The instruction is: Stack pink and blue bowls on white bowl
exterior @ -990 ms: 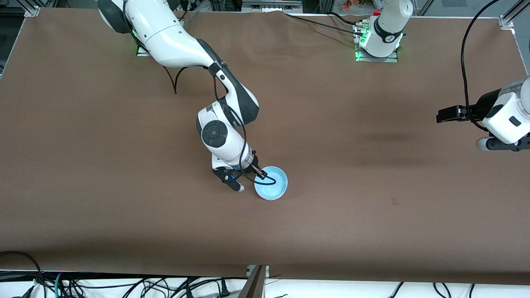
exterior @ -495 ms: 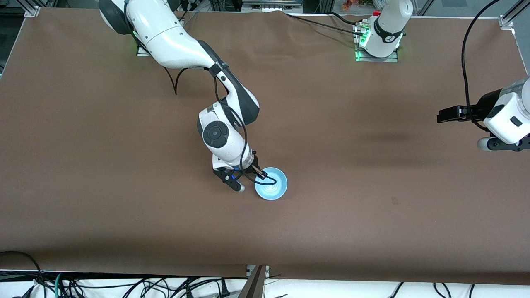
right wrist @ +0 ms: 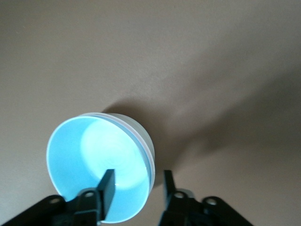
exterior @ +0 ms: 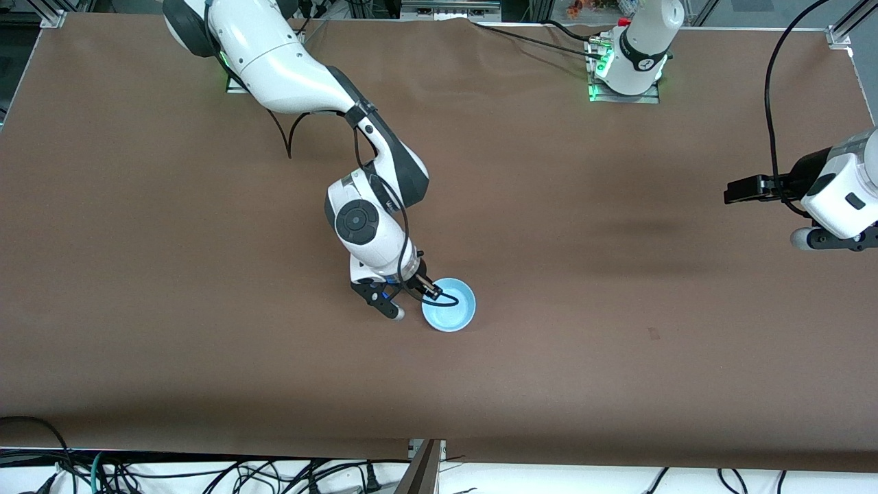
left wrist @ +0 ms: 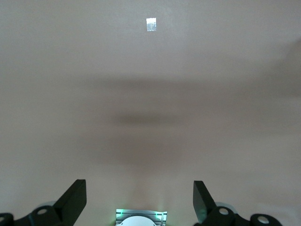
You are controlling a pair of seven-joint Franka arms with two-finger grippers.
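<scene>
The light blue bowl [exterior: 449, 313] [right wrist: 96, 165] rests near the table's middle, nested in a stack. Under its rim the right wrist view shows a thin pale rim and a pale outer wall [right wrist: 148, 143]; I cannot tell which is the pink bowl and which the white bowl. My right gripper [exterior: 431, 293] [right wrist: 138, 178] is low at the bowl's edge toward the right arm's end, open. One finger [right wrist: 108, 186] is inside the bowl and the other is outside, neither pressing the rim. My left gripper [exterior: 826, 238] [left wrist: 140, 190] waits open over the left arm's end of the table, holding nothing.
The brown table cover [exterior: 617, 384] is bare around the stack. A small bit of tape [left wrist: 151, 24] lies on the cloth under the left arm. A faint mark [exterior: 654, 334] is on the cloth. Cables [exterior: 206, 473] hang along the table edge nearest the front camera.
My right gripper's fingers have parted from the blue bowl's rim, which they pinched a second ago. The bowl stays on the stack. The left arm has not moved.
</scene>
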